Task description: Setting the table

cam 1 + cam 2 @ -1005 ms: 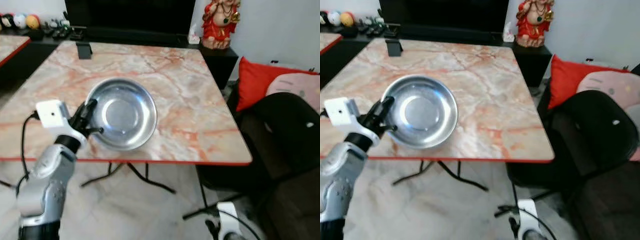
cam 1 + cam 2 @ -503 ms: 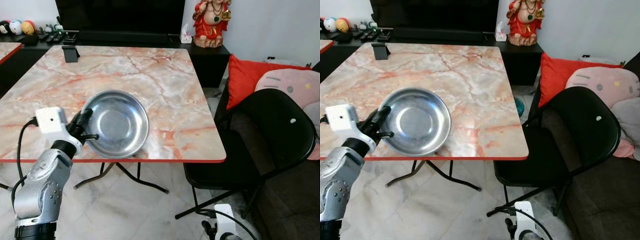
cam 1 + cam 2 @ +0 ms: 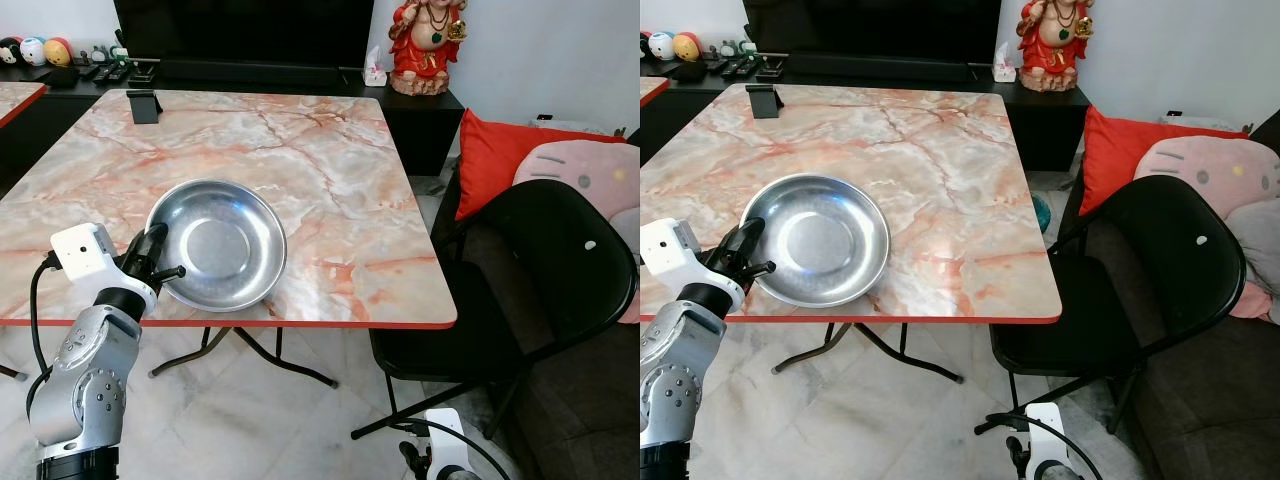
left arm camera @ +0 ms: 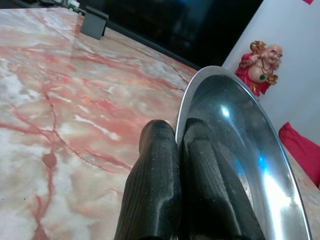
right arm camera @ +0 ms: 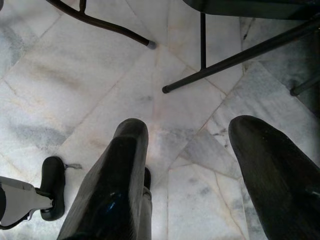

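A shallow steel bowl (image 3: 215,245) is held above the marble table (image 3: 330,170), close to its red front edge and left of centre. My left gripper (image 3: 158,255) is shut on the bowl's near-left rim. In the left wrist view both black fingers (image 4: 160,175) are pressed together against that rim, with the bowl (image 4: 235,130) curving away beyond them. My right gripper (image 5: 192,130) hangs open low over the tiled floor, and it holds nothing.
A black folding chair (image 3: 545,270) stands at the table's right side, in front of a red cushion (image 3: 500,150) and a pink plush pillow (image 3: 590,165). A small black stand (image 3: 145,105) sits at the table's far left. A red statue (image 3: 425,45) tops the black cabinet behind.
The camera has turned a little to the right, so the chair and table edge now show in full. The bowl, still in my left gripper, has moved a little to the left along the front edge.
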You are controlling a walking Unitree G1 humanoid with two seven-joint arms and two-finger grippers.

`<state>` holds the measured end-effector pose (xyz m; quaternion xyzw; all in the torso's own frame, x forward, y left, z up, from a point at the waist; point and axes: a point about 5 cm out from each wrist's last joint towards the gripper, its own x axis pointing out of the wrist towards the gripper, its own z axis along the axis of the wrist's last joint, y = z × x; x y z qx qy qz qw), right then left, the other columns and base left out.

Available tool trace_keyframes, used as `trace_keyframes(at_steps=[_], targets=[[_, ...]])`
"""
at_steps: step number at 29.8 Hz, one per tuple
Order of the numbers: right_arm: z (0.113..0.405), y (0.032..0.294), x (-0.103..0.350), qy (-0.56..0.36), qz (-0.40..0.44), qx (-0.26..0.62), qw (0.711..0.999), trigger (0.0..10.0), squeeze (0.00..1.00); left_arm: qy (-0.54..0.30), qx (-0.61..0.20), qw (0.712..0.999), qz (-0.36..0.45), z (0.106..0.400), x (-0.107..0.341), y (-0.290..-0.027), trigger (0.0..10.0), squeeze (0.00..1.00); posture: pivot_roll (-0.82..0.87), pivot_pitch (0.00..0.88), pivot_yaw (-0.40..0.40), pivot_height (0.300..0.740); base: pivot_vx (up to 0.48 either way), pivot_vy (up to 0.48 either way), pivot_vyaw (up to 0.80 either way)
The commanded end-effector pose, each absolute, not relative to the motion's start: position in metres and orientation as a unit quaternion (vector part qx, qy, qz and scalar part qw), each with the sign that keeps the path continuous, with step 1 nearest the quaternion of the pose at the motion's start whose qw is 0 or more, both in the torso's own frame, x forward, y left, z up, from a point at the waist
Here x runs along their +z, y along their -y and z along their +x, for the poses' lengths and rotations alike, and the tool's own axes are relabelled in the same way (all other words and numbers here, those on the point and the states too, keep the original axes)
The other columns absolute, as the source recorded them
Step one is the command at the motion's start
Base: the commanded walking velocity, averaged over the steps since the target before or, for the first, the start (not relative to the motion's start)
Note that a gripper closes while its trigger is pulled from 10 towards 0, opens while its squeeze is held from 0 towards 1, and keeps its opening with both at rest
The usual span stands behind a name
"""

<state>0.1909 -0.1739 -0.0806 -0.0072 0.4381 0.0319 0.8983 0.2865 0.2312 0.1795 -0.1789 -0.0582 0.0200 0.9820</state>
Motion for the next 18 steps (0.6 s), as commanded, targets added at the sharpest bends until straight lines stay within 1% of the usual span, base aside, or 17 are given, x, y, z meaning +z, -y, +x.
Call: trace_keyframes(at_steps=[1, 9, 17, 18], targets=[[0.192, 0.175, -0.08, -0.436, -0.004, 0.028, 0.9, 10.0, 0.0, 0.078, 0.019, 0.979, -0.185, 0.289, 0.188, -0.231, 10.0, 0.0, -0.01, 0.0, -0.061, 0.719, 0.27, 0.0, 0.0], [0.192, 0.175, -0.08, -0.436, -0.005, 0.028, 0.899, 10.0, 0.0, 0.083, 0.02, 0.979, -0.186, 0.291, 0.193, -0.231, 10.0, 0.0, -0.01, 0.0, -0.061, 0.719, 0.283, 0.0, 0.0], [0.193, 0.175, -0.08, -0.436, -0.005, 0.029, 0.899, 10.0, 0.0, 0.083, 0.01, 0.982, -0.167, 0.292, 0.198, -0.236, 10.0, 0.0, -0.01, 0.0, -0.062, 0.719, 0.297, 0.0, 0.0], [0.193, 0.175, -0.08, -0.436, -0.005, 0.029, 0.899, 10.0, 0.0, 0.081, 0.006, 0.983, -0.165, 0.293, 0.199, -0.236, 10.0, 0.0, -0.01, 0.0, -0.064, 0.719, 0.0, 0.0, 0.0]])
